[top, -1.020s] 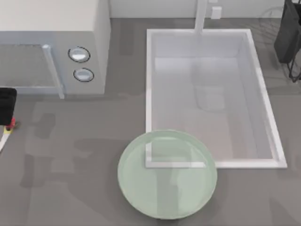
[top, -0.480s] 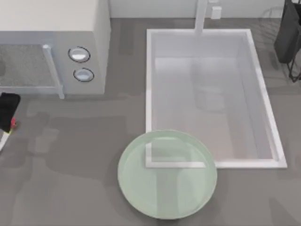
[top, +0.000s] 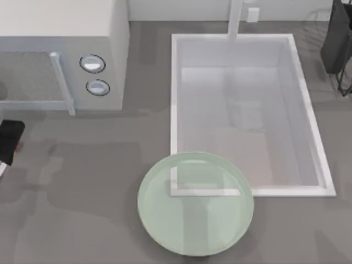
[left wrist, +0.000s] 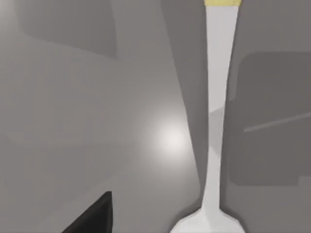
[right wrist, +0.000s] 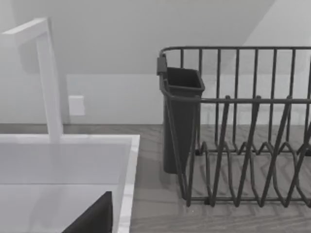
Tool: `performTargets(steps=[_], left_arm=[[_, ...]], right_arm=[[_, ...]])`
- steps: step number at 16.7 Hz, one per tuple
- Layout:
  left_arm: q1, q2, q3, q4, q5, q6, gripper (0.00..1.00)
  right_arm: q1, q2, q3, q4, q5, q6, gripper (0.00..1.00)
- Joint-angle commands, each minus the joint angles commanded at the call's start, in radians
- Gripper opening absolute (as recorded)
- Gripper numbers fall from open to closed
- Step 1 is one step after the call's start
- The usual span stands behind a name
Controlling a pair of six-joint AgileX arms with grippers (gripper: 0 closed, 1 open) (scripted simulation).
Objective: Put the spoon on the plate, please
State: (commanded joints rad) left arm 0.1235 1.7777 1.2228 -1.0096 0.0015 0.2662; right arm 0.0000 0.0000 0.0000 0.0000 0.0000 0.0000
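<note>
While your left tool hangs at the far left edge of the counter, above the spoon, you cannot tell from these views whether it is released or clenched, so do not assume a grip exists. The spoon lies flat on the counter beneath that tool; the left wrist view looks straight down its slim white handle toward the yellow band near its tip. The plate sits well apart to the right, its far edge overlapping the corner of the sink basin. The likely failure is a poor pinch: a thin, flat handle can slide out or pivot. A long carry across the counter would then risk dropping it short, or past the plate into the basin. Your right tool stays parked at the far right corner near the dish rack.
</note>
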Motion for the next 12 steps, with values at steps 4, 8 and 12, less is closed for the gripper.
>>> performTargets(steps=[4, 8, 12], left_arm=[[0.004, 0.014, -0.109, 0.121, 0.0, 0.004, 1.0], [0.004, 0.109, -0.156, 0.254, 0.0, 0.004, 1.0], [-0.001, 0.2, -0.123, 0.321, 0.001, 0.003, 1.0]], right_arm=[[0.0, 0.0, 0.0, 0.0, 0.0, 0.0, 1.0], [0.0, 0.0, 0.0, 0.0, 0.0, 0.0, 1.0], [0.0, 0.0, 0.0, 0.0, 0.0, 0.0, 1.0]])
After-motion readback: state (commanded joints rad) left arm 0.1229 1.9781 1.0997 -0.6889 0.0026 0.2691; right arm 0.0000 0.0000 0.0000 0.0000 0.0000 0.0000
